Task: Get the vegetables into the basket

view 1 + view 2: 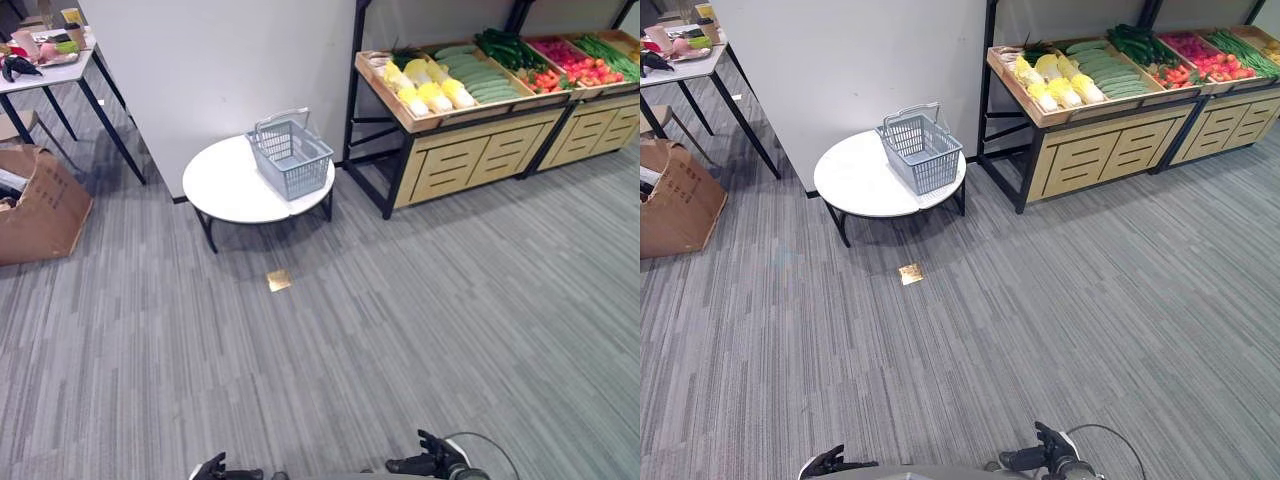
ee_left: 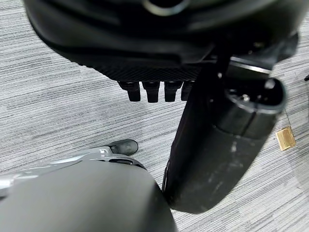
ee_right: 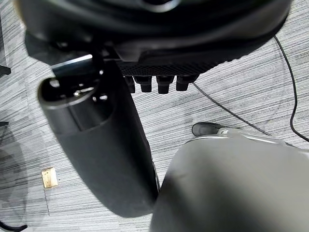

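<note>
Vegetables (image 1: 470, 75) are all sitting in the wooden display stand (image 1: 470, 150) off to the right by the wall: yellow ones, long green ones, some red ones further along. Grey basket (image 1: 290, 155) stands on the round white table (image 1: 225, 185), just left of the stand (nothing visible inside it). Left hand (image 2: 154, 89) and right hand (image 3: 159, 83) both hang low over the grey carpet (image 1: 400, 320), well away from everything, fingers spread open with nothing in them. Small tan square (image 1: 279, 281) lies on the carpet near the table.
</note>
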Controlling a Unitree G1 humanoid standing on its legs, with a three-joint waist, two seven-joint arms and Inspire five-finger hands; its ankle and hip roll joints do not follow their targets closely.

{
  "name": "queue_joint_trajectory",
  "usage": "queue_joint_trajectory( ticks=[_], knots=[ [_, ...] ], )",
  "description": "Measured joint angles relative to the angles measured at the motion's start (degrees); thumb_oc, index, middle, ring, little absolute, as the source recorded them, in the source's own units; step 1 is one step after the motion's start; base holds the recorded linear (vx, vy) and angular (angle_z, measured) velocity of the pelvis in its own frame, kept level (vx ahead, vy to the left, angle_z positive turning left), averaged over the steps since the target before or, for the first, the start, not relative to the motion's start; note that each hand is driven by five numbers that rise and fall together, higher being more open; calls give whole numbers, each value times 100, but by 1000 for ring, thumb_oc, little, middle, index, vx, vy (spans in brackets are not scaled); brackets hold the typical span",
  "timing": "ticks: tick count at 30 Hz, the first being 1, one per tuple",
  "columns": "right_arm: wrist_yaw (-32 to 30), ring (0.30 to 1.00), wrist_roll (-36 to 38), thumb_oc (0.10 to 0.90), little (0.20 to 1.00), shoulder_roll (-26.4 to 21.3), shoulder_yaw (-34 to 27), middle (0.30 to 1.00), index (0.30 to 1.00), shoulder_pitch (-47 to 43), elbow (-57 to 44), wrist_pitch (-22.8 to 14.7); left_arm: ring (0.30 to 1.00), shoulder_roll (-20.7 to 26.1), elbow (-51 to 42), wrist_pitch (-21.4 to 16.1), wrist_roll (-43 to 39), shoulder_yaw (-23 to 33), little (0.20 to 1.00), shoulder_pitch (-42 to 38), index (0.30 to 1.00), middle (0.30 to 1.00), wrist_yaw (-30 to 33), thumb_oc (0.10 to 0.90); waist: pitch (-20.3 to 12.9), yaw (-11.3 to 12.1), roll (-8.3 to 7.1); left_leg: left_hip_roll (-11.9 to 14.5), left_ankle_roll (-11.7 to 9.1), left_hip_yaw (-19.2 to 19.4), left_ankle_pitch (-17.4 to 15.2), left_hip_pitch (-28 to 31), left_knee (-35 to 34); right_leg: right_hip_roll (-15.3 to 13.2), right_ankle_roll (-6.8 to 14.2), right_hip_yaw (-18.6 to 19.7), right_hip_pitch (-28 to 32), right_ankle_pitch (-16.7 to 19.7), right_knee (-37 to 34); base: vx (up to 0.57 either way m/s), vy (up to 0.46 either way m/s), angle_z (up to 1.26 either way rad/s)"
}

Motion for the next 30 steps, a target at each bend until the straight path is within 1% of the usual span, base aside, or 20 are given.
queue_joint_trajectory(
  ticks=[5, 11, 15, 18, 21, 24, 30],
  knots=[
    [-8, 1000, 0, 900, 1000, 36, 2, 1000, 1000, -8, -9, -14, 1000, 38, -3, -7, 0, 0, 1000, -16, 1000, 1000, 10, 900, 20, 0, -33, 0, 0, 9, 0, 1, -9, 2, -1, 7, 4, 1, -15, 20, -8, -1],
    [-16, 1000, -3, 900, 1000, 38, 3, 1000, 1000, -12, -7, -15, 1000, 41, -3, -4, 0, -1, 1000, -26, 1000, 1000, 8, 900, 24, -1, -32, 0, -3, 31, -7, 20, -13, 6, 0, 34, -3, 0, -29, 13, -5, -1],
    [-16, 1000, -8, 900, 1000, 37, 7, 1000, 1000, -40, -5, -16, 1000, 43, 0, -7, 0, 0, 1000, -23, 1000, 1000, 9, 900, 32, 5, -40, 14, -6, 238, -34, 42, -19, 24, 17, 232, -99, -2, -28, 10, -4, -24],
    [-12, 1000, -12, 900, 1000, 38, 18, 1000, 1000, -43, -21, -16, 1000, 50, -3, -7, 2, 0, 1000, -24, 1000, 1000, 9, 900, 45, 3, -53, 24, -11, 316, -46, 52, -21, 34, 33, 299, -102, 26, -50, 29, -5, -16],
    [-14, 1000, -17, 900, 1000, 37, 18, 1000, 1000, -42, -25, -13, 1000, 51, -10, -18, 2, -2, 1000, -24, 1000, 1000, 8, 900, 45, 12, -61, 25, -11, 308, -46, 54, -35, 39, -5, 290, -67, 82, -118, 0, 0, 0],
    [-14, 1000, -18, 900, 1000, 36, 9, 1000, 1000, -39, 8, -13, 1000, 56, -17, -21, 7, -8, 1000, -17, 1000, 1000, 5, 900, 46, 8, -69, 17, -11, 269, -46, 103, -47, 34, -2, 245, 28, 107, -175, -15, 19, 7],
    [-30, 1000, -19, 900, 1000, 33, 8, 1000, 1000, -38, 8, -16, 1000, 57, -21, -35, 11, -51, 1000, -18, 1000, 1000, 3, 900, 59, 7, -45, 18, -11, 243, -45, 96, -53, 34, -2, 227, 31, 106, -182, -5, 1, 1]
  ],
)
